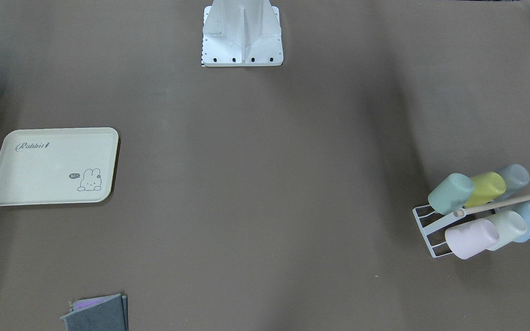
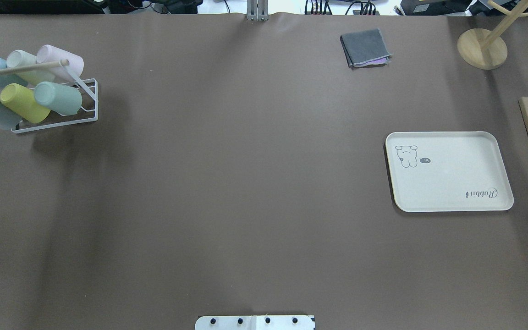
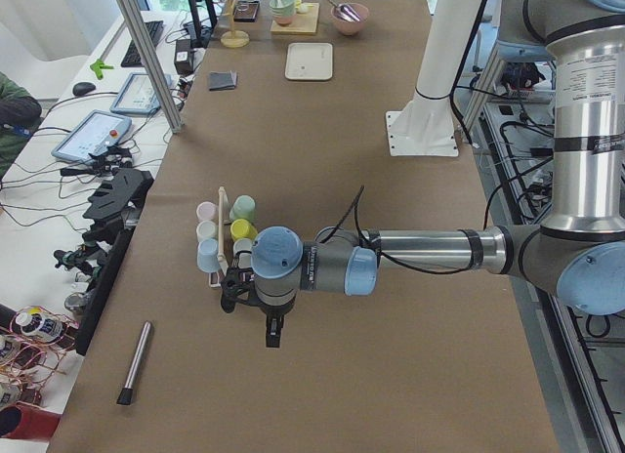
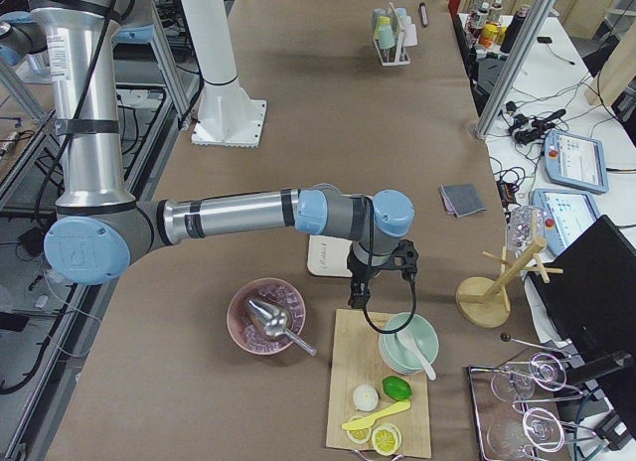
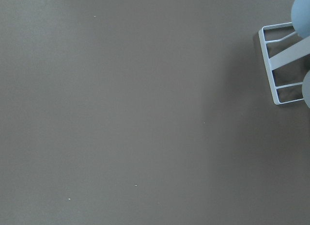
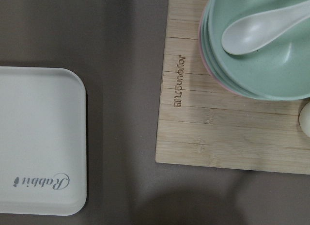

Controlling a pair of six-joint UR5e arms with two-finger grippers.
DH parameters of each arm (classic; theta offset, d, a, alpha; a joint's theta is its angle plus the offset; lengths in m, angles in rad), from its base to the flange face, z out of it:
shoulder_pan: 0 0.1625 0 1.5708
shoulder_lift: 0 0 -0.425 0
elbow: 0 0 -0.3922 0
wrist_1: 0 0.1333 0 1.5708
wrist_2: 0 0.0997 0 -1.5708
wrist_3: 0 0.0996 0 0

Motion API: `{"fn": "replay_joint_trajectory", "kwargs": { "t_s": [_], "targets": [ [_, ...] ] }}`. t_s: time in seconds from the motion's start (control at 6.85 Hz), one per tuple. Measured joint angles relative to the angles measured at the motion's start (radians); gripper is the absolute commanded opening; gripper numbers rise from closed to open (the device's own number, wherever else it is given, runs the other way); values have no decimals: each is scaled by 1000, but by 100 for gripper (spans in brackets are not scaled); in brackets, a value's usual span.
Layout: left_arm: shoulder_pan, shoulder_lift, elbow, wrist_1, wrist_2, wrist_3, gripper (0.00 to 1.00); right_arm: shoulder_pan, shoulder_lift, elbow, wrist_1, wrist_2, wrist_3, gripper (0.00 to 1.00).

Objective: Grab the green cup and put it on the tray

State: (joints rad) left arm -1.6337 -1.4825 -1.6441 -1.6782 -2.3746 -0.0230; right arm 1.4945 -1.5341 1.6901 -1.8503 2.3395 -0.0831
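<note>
Nearest in the front-facing view is a folded grey cloth (image 1: 97,315), at the close edge of the brown desk (image 1: 265,184). The tray (image 1: 39,179) lies flat on the left. Well apart from it, on the right, stands a white wire rack (image 1: 423,225) with six cups leaning on it. The green cup (image 1: 451,193) is at the end of its row, tilted and touching the yellow-green cup (image 1: 488,188).

From overhead, the rack with the green cup is at the far left, the tray is at the right, and the cloth is farther away than the tray.

From the left side, the near arm holds the left gripper (image 3: 272,336) above the desk, just beside the rack. I cannot tell if its fingers are released or clenched.

From the right side, the right gripper (image 4: 382,282) hangs above the tray's edge and a wooden board (image 4: 353,362). Here also I cannot tell the state of the fingers.

From the left wrist, bare desk and one corner of the rack are seen.

From the right wrist, a corner of the tray is seen, and beside it the board with stacked bowls (image 6: 271,70) and a white spoon (image 6: 256,31)
</note>
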Motion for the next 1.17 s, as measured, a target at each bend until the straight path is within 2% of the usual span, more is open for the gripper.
{"fn": "replay_joint_trajectory", "kwargs": {
  "t_s": [0.88,1.17],
  "targets": [
    [1,-9,-12,-3,2,1,99,9,-6,6,2,-11,-4,100],
    [-1,1,-42,-49,18,3,99,11,-14,9,6,-8,0,100]
  ]
}}
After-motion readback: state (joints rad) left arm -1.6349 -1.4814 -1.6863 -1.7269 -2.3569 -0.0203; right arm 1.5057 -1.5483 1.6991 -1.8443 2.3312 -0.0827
